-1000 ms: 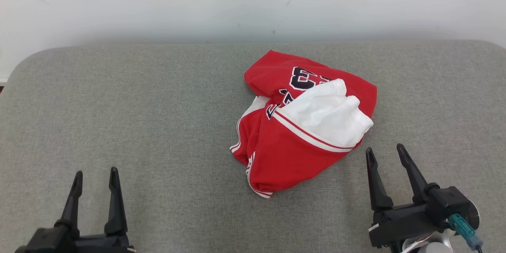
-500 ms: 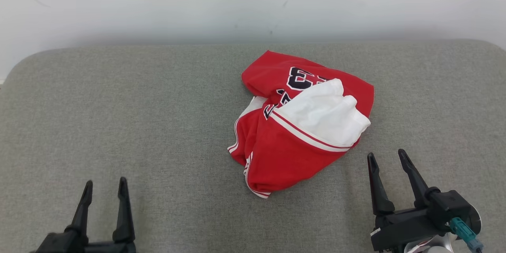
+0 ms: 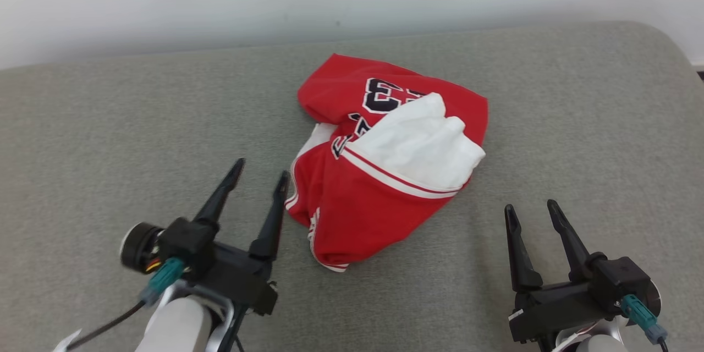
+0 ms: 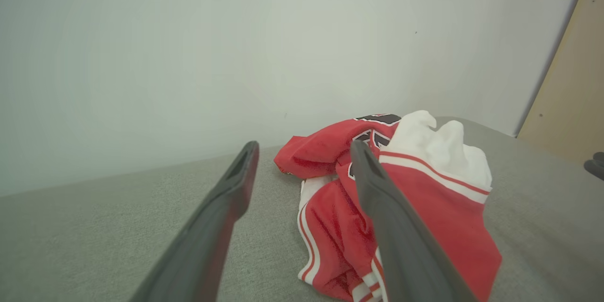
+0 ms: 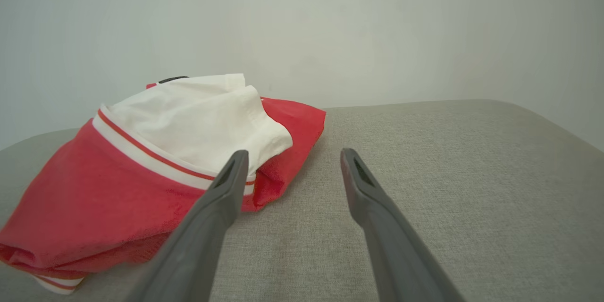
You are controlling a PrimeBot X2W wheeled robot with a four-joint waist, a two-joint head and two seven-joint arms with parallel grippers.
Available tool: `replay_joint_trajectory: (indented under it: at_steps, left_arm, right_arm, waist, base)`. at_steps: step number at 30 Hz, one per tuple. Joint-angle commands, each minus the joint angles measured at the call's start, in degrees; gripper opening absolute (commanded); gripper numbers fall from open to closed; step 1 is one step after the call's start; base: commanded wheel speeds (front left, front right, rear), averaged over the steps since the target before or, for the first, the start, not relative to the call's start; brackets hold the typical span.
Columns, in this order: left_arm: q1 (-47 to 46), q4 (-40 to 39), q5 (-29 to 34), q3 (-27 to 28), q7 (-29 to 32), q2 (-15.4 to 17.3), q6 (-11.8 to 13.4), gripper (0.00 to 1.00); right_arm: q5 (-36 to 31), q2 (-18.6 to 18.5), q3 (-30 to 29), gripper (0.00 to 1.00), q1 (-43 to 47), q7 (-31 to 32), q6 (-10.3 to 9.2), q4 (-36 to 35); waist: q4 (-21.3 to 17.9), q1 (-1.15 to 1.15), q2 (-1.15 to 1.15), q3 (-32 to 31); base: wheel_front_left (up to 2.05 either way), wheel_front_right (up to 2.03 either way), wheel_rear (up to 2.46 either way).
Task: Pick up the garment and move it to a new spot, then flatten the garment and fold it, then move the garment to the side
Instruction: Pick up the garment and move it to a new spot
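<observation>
- Now the left gripper stands released, its two dark fingers spread and nothing between them; it points toward 1 o'clock in the head view
- The right gripper is likewise spread and holds nothing, fingers pointing to 12 o'clock
- The garment, a crumpled red jersey with white lining turned out, lies on the grey cushion at 3 o'clock from the left gripper, its striped hem just beside that gripper's inner finger; whether they touch I cannot tell
- From the right gripper the heap lies at 10 o'clock, near but apart
- The heap's long axis runs roughly from 1 to 7 o'clock, so the left arm, the nearer one, likely takes the near hem first
- Count: one garment, two grippers, two fingers each, one cushion, with a pale wall behind at 12 o'clock
</observation>
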Motion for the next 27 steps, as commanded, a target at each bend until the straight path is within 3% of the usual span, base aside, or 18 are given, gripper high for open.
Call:
replay_joint_trajectory:
  at_steps: [1,8,17,18,19,20,27]
  left_arm:
    - [-1.60,0.94,-0.62,-1.53,0.37,0.61,0.08,1.00]
    - [-8.15,6.29,-5.18,-11.61,4.00,4.00,0.07,1.00]
    - [-14.81,10.96,-9.91,-18.80,6.58,6.98,0.07,1.00]
    - [-15.37,11.46,-9.95,-19.75,7.02,7.31,0.07,0.69]
    - [-15.98,11.79,-9.84,-20.11,6.81,7.68,0.07,0.21]
    - [-16.38,12.13,-10.02,-20.49,6.72,7.85,0.08,0.00]
    - [-18.38,14.46,-9.95,-21.53,5.56,8.41,0.09,0.00]
  right_arm:
    - [0.23,0.21,0.07,1.00,-0.33,-0.04,-0.12,-0.03]
    - [0.68,0.68,0.23,1.00,-0.92,-0.05,-0.12,-0.01]
    - [1.49,0.98,0.58,1.00,-1.76,-0.04,-0.12,0.02]
    - [1.50,1.01,0.51,1.00,-1.86,-0.05,-0.12,-0.02]
    - [1.52,1.03,0.52,1.00,-1.95,-0.04,-0.12,-0.06]
    - [1.56,1.06,0.42,1.00,-1.99,-0.05,-0.12,-0.14]
    - [1.84,1.13,0.18,1.00,-1.83,-0.05,-0.12,-0.31]
  waist:
    - [-2.04,-0.01,0.00,1.00]
    - [-5.25,-0.01,0.00,2.23]
    - [-8.92,-0.01,0.00,4.26]
    - [-9.19,-0.01,0.00,4.43]
    - [-9.50,-0.01,0.00,4.61]
    - [-9.69,-0.01,0.00,4.71]
    - [-10.04,-0.01,0.00,4.69]
  base:
    - [0.00,0.00,0.00]
    - [0.00,0.00,0.00]
    - [0.00,0.00,0.00]
    - [0.00,0.00,0.00]
    - [0.00,0.00,0.00]
    - [0.00,0.00,0.00]
    - [0.00,0.00,0.00]
